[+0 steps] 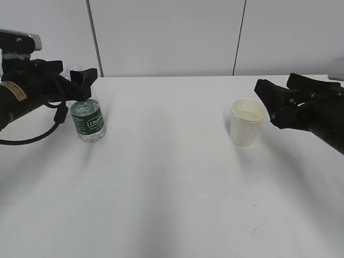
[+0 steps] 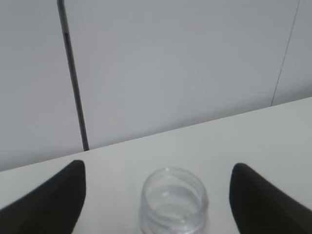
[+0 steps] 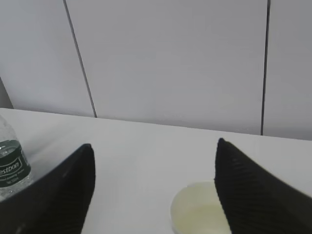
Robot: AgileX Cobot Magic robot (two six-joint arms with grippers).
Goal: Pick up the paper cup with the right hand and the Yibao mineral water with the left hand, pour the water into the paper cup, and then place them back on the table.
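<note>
The Yibao mineral water (image 1: 88, 122), a clear bottle with a dark green label and no cap, stands on the white table (image 1: 172, 177) at the left. My left gripper (image 1: 82, 81) is open, with its fingers on either side of the bottle's neck and apart from it. In the left wrist view the open neck (image 2: 174, 199) sits between the two fingertips of that gripper (image 2: 157, 165). The white paper cup (image 1: 246, 121) stands upright at the right. My right gripper (image 1: 274, 85) is open just right of the cup. In the right wrist view the cup (image 3: 199, 210) lies low between the fingers of that gripper (image 3: 154, 144), near the right one.
A white panelled wall (image 1: 172, 37) runs along the table's far edge. The bottle also shows at the left edge of the right wrist view (image 3: 11, 168). A black cable (image 1: 32, 138) hangs from the left arm.
</note>
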